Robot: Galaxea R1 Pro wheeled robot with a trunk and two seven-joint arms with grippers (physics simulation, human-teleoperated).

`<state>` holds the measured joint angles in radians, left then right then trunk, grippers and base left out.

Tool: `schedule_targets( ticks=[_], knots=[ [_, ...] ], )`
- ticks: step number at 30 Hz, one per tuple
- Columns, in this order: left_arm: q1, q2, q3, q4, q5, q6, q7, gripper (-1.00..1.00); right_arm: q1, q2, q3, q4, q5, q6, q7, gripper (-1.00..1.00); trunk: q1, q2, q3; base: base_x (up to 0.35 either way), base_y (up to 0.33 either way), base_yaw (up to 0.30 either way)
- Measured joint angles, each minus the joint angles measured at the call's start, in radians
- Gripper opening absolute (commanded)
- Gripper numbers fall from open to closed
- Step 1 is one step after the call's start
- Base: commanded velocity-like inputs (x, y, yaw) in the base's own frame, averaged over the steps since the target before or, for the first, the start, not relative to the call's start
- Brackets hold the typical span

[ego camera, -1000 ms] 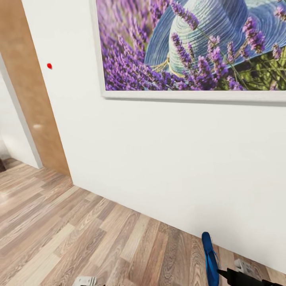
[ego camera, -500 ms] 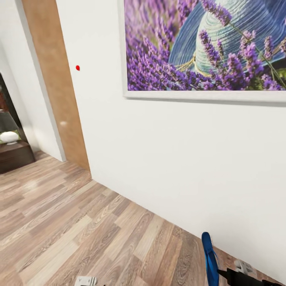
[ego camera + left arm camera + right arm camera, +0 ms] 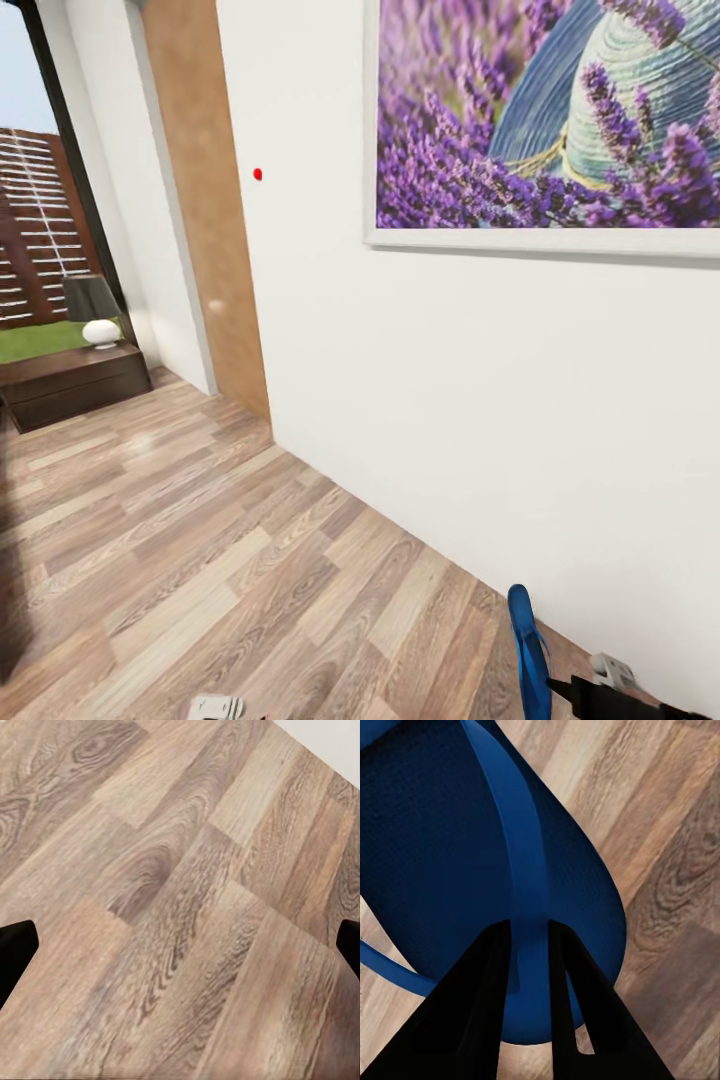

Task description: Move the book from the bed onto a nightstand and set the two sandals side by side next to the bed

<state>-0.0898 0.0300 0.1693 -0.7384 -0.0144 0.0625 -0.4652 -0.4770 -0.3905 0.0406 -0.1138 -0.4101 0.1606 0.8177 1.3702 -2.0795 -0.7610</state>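
One sandal [image 3: 450, 855], bright blue, flat, finely textured sole with a thin smooth thong strap, is held edge-on by the right gripper [image 3: 529, 945]; its black fingers [image 3: 484, 997] are clenched on the strap, one to each side. In the head view the sandal [image 3: 527, 650] is seen upright on its edge at the lower right, long axis running away from the robot toward the white wall [image 3: 450, 400], which stands just beyond its heel. The left gripper [image 3: 180, 945] is carried empty, its dark fingers [image 3: 15, 949] spread well apart over bare wood-plank floor [image 3: 172, 870], matt, light brown, strongly grained. A nightstand [image 3: 70, 380], glossy dark brown, square, bearing a black-shaded, white-based lamp [image 3: 95, 310], is seen far off to the left beside a tall dark-framed window [image 3: 40, 180]. A framed lavender picture [image 3: 560, 120] and a tan wooden door [image 3: 200, 200] are also recorded. The set-down is judged to lie leftward, for the right arm.
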Motion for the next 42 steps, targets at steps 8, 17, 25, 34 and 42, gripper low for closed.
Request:
schedule_targets(
  ticks=[8,17,25,34,42],
  knots=[
    [0.0,0.0,0.0,0.0,0.0,0.0,0.0,1.0,0.0,0.0,0.0,0.0,0.0,0.0,0.002,-1.0,-0.001,0.0,0.0,0.167,0.0,0.133],
    [0.0,0.0,0.0,-0.001,0.0,0.0,0.0,1.0,0.0,0.0,0.0,0.0,0.0,0.0,0.002,-1.0,-0.001,0.0,0.0,0.322,0.0,0.004],
    [0.0,0.0,0.0,-0.001,0.0,0.0,0.0,1.0,0.0,0.0,0.0,0.0,0.0,0.0,0.004,-1.0,-0.001,0.0,0.0,0.328,0.0,0.0],
    [0.0,0.0,0.0,-0.001,0.0,0.0,0.0,1.0,0.0,0.0,0.0,0.0,0.0,0.0,0.004,-1.0,-0.001,0.0,0.0,0.328,0.0,0.0],
    [0.0,0.0,0.0,-0.001,0.0,0.0,0.0,1.0,0.0,0.0,0.0,0.0,0.0,0.0,0.003,-1.0,0.0,0.0,0.0,0.289,0.0,0.002]
  ],
)
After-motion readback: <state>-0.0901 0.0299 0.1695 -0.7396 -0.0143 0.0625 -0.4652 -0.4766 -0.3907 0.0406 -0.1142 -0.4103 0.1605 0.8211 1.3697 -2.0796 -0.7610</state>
